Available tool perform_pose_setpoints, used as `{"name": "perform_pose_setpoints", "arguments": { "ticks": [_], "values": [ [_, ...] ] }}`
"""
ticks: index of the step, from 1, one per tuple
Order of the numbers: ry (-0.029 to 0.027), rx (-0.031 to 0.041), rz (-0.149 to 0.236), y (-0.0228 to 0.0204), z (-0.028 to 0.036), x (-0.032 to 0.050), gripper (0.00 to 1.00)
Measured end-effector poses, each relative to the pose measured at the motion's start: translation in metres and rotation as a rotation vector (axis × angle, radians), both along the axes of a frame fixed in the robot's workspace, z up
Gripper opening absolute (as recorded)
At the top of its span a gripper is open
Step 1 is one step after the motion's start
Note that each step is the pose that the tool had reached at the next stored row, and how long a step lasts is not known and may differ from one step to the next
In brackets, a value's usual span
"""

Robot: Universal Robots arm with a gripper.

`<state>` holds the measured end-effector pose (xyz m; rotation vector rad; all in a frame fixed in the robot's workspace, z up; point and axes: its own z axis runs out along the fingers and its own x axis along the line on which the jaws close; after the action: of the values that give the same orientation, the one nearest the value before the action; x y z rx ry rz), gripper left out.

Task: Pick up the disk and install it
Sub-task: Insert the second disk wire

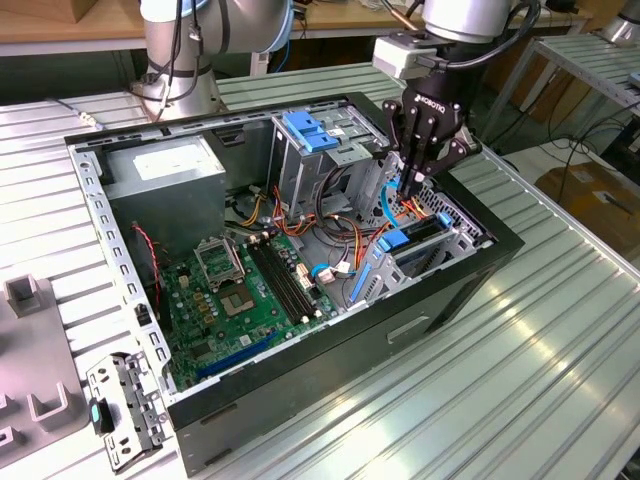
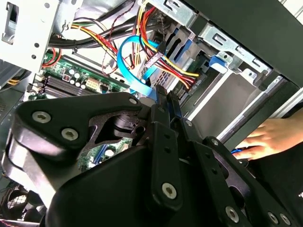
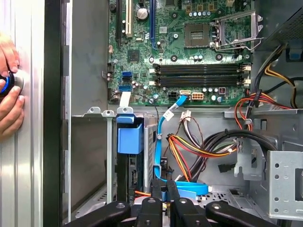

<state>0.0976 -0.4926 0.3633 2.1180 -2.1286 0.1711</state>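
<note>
Seemingly the disk (image 1: 418,238) already sits in its bay at right of frame; the end effector (image 1: 412,183) hangs above, fingers pressed together, apparently pinching the blue cable.

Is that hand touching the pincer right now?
Apart. In the first wrist view the hand rests outside the black case wall, the pincer inside it.

One word is legible here. The end effector (image 1: 416,176) carries a short pale marking across its black body in the exterior view, reading ROBOTIQ. The white sticker (image 1: 163,164) on the grey metal box (image 1: 170,175) shows only faint, indistinct print.
</note>
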Motion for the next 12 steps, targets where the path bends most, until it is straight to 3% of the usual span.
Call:
{"name": "perform_pose_setpoints", "arguments": {
  "ticks": [6,8,12],
  "values": [
    [-0.0001,0.0001,0.0,-0.0003,0.0,-0.0001,0.16],
    [-0.0005,0.002,0.0,-0.0021,0.0,-0.0001,0.16],
    [-0.0028,0.0163,0.0,-0.0142,-0.0004,-0.0001,0.16]
  ]
}}
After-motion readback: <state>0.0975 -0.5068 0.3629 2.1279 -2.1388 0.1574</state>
